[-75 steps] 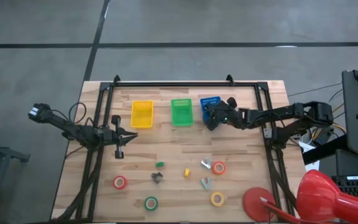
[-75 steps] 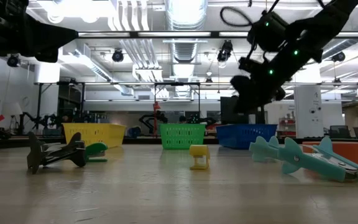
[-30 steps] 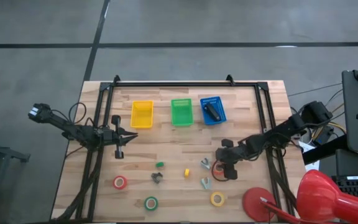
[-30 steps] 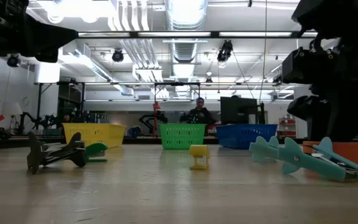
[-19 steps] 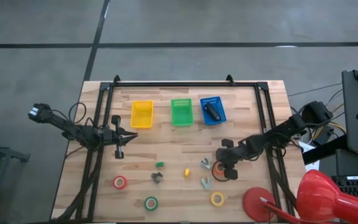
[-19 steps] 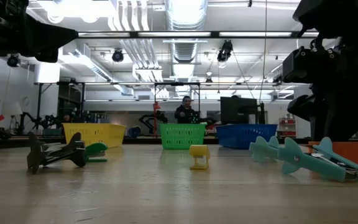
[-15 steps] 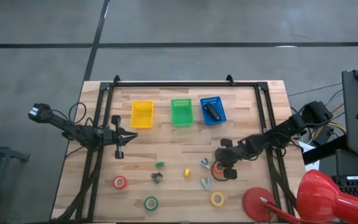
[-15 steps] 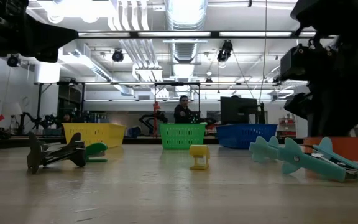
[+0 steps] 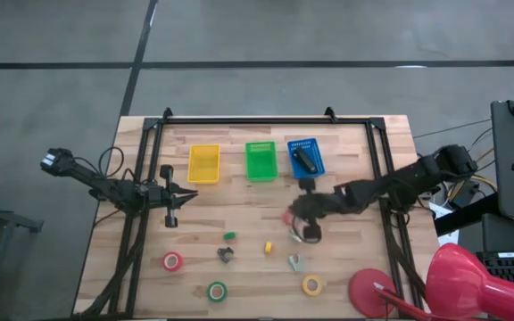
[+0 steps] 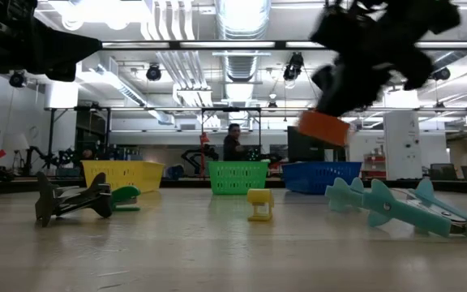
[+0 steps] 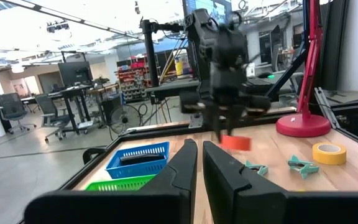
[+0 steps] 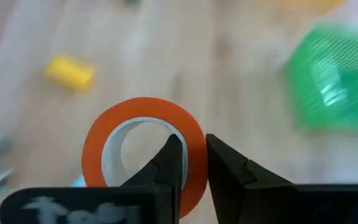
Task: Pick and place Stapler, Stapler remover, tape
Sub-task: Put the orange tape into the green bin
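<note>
My right gripper [image 10: 328,109] is shut on the orange-red tape roll [image 10: 323,127] and holds it well above the table, right of the table's middle [image 9: 298,219]. The red [image 9: 172,261], green [image 9: 217,291] and yellow [image 9: 311,284] tape rolls lie flat near the table's near edge. The dark stapler [image 9: 303,159] lies in the blue basket [image 9: 316,169]. Teal staple removers [image 10: 396,207] lie on the table under the right gripper. My left gripper [image 9: 172,214] is shut and empty at the table's left. My right gripper holds the orange-red roll by its ring wall [image 12: 194,140], one finger [image 12: 169,158] inside the open centre and the other [image 12: 225,165] outside. The fingers come from above, pointing down. The roll hangs below them, lifted clear of the table and slightly tilted [image 10: 323,127].
A yellow basket [image 9: 203,163], a green basket [image 9: 261,160] and the blue one stand in a row at the far side. A dark staple remover [image 9: 225,255], a small green piece [image 9: 229,235] and a small yellow piece [image 9: 269,247] lie mid-table. A red lamp base [image 9: 371,290] stands near right.
My right gripper has risen from the table with the orange-red tape roll and gone toward the table's left and far edges. The roll, which lay flat beside the teal staple remover, is now lifted clear. The left arm has kept still.
</note>
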Robot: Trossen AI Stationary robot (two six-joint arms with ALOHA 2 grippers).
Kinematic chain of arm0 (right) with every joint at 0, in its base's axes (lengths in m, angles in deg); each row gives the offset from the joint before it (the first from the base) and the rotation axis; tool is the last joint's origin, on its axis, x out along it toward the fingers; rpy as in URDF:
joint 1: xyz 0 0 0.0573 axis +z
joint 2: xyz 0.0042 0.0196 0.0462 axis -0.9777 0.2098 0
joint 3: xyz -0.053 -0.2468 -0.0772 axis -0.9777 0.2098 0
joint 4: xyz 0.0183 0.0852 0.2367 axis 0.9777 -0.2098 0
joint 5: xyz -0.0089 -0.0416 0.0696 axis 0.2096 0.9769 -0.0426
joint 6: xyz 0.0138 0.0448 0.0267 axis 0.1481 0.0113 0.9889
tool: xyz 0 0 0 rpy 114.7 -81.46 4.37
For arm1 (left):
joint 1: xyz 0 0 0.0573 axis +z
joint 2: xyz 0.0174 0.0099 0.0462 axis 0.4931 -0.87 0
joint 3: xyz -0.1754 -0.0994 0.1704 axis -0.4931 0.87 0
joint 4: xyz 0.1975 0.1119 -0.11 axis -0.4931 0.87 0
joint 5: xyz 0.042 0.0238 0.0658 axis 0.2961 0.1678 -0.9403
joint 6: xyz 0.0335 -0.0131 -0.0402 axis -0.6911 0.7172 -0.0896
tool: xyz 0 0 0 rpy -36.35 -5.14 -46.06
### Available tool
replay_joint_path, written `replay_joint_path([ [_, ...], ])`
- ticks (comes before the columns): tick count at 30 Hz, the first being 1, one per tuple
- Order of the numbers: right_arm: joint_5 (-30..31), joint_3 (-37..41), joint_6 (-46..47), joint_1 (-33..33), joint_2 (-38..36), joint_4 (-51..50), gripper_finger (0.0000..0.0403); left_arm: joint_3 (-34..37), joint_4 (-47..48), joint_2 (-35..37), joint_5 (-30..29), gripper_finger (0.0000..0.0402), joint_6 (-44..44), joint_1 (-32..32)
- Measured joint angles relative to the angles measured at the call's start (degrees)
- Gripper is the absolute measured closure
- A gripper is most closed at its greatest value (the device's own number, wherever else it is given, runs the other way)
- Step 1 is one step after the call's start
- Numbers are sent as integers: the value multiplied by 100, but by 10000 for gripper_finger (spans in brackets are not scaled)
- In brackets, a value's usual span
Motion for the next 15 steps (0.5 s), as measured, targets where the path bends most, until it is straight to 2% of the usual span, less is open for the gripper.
replay_joint_path([
  [4,53,-288,-802,-543,0,581,349,-2,0,0,0,371,0,-1],
  [10,-30,-416,-1319,-1420,2,1515,349,-2,0,0,0,371,0,-1],
  [15,-678,-421,-1160,-2137,6,2286,349,0,0,1,0,371,0,-1],
])
